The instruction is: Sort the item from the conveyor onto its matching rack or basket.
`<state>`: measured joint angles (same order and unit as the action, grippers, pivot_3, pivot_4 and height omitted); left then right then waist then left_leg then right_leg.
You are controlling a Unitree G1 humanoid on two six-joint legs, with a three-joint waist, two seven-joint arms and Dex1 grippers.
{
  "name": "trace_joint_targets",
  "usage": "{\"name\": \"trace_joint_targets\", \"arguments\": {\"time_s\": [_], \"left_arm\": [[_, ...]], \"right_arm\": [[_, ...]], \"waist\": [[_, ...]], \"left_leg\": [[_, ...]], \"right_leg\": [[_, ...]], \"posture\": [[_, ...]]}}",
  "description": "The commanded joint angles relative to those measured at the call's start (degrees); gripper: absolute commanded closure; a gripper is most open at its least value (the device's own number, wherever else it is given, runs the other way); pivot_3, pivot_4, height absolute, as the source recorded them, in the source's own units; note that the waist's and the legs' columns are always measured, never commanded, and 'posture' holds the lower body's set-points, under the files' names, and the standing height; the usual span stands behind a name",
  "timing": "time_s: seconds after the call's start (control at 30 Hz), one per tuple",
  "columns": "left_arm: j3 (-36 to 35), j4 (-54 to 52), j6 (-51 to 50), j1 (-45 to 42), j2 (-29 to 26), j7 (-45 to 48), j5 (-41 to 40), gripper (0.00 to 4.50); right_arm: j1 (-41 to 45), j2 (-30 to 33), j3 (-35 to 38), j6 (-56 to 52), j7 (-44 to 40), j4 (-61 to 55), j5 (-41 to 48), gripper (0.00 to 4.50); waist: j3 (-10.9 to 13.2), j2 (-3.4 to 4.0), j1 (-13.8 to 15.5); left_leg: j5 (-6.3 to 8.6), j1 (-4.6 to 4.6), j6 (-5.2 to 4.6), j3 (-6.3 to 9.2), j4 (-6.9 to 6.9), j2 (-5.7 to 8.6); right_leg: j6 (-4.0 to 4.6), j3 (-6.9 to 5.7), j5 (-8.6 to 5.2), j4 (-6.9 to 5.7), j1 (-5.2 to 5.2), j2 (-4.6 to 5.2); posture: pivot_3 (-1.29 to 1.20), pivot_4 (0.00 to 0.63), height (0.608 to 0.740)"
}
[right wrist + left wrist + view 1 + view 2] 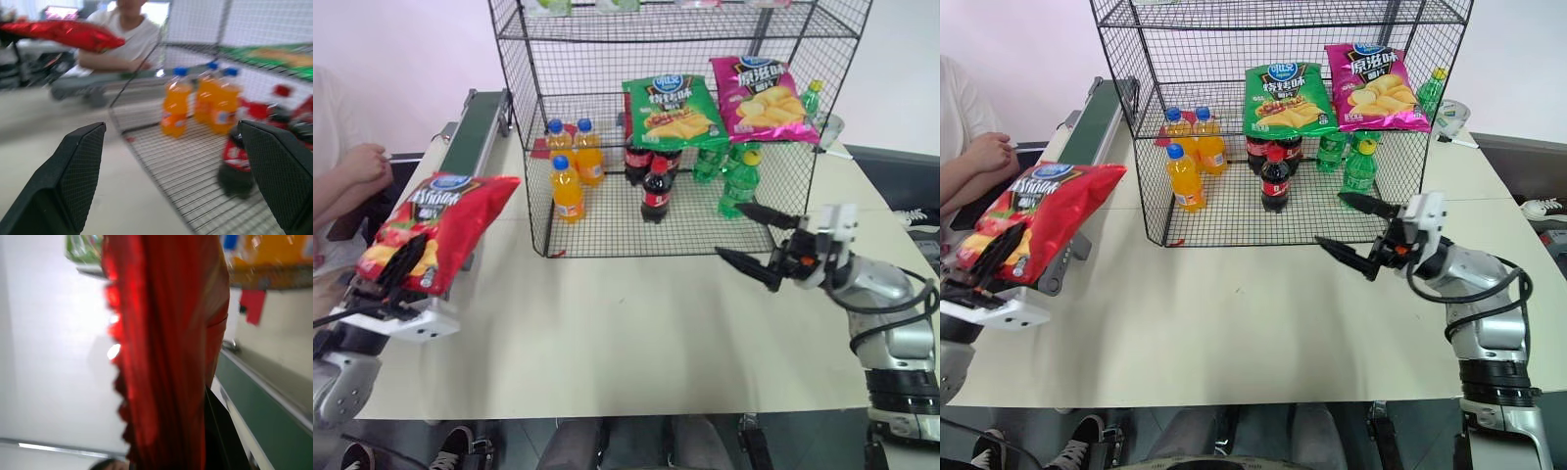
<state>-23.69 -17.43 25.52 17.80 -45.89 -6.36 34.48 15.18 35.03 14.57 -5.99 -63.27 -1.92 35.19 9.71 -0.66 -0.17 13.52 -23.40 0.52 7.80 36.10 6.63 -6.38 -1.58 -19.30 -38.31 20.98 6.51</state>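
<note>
The item, a shiny red crisp bag (440,227) with a blue round logo, hangs in the air at the table's left edge, beside the conveyor (475,132). My left gripper (399,269) is shut on the bag's lower end. In the left wrist view the red bag (166,347) rises straight up from the fingers. The black wire rack (671,127) stands at the back middle of the table. My right gripper (756,238) hovers open in front of the rack's right side, nothing between its fingers (73,176).
The rack's mid shelf carries a green bag (672,110) and a magenta bag (764,100). Orange bottles (570,166), cola bottles (654,186) and green bottles (736,176) stand on its bottom tier. A person's arm (357,171) rests at the far left.
</note>
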Motion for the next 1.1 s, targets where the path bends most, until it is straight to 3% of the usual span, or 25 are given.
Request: {"name": "trace_joint_targets", "arguments": {"time_s": [0.03,0.2,0.4,0.6,0.83,1.1], "left_arm": [[2.6,-4.36,-2.45,-5.34,1.34,3.24,0.02,4.48],[11.07,-4.81,-5.14,-17.65,4.59,7.33,1.92,4.48],[18.58,2.17,-7.76,-31.28,7.84,8.49,4.91,4.48],[23.7,14.24,-11.86,-43.94,12.04,4.57,9.22,4.48],[31.53,33.53,-12.62,-59.21,16.5,-2.07,13.01,4.48],[36.09,50.92,-11.98,-73.09,17.39,-8.67,13.45,4.48]], "right_arm": [[-0.19,0.08,2.65,-0.57,1.88,-2.35,2.05,0.0],[-1.02,-1.03,2.43,-0.6,3.64,-4.13,1.88,0.0],[-1.98,-1.33,1.01,-0.93,4.26,-7.01,1.6,0.0],[-1.45,-2.45,-1.12,-2.52,6.78,-13.91,3.01,0.0],[-1.1,-3.21,-3.45,-2.58,7.6,-14.24,1.63,0.0],[-0.68,-3.32,-4.55,-2.54,8.48,-13.93,1.0,0.0]], "waist": [[-0.01,0.02,-0.03],[-0.04,0.08,0.16],[-0.07,0.13,0.71],[-0.07,0.13,0.73],[-0.05,0.05,0.97],[-0.04,0.03,0.28]], "left_leg": [[0.0,0.0,0.01,0.0,0.0,-0.01],[-0.21,0.0,0.36,-0.02,0.02,0.0],[-0.23,-0.01,0.38,-0.03,0.05,0.0],[-0.26,-0.02,0.41,-0.03,0.08,-0.01],[-0.27,-0.05,0.41,0.0,0.16,0.03],[-0.27,-0.13,0.41,-0.02,0.16,0.06]], "right_leg": [[0.0,0.0,0.0,0.0,0.01,-0.01],[0.0,0.0,0.0,-0.01,0.0,-0.01],[0.0,-0.01,0.0,-0.05,0.01,-0.04],[-0.01,-0.01,0.01,-0.09,0.03,-0.07],[-0.02,-0.03,0.01,-0.12,0.02,-0.06],[-0.04,-0.07,0.01,-0.19,0.16,-0.05]], "posture": [[0.0,0.15,0.74],[0.0,0.15,0.74],[0.0,0.15,0.74],[0.0,0.15,0.74],[0.0,0.15,0.74],[0.0,0.15,0.74]]}}
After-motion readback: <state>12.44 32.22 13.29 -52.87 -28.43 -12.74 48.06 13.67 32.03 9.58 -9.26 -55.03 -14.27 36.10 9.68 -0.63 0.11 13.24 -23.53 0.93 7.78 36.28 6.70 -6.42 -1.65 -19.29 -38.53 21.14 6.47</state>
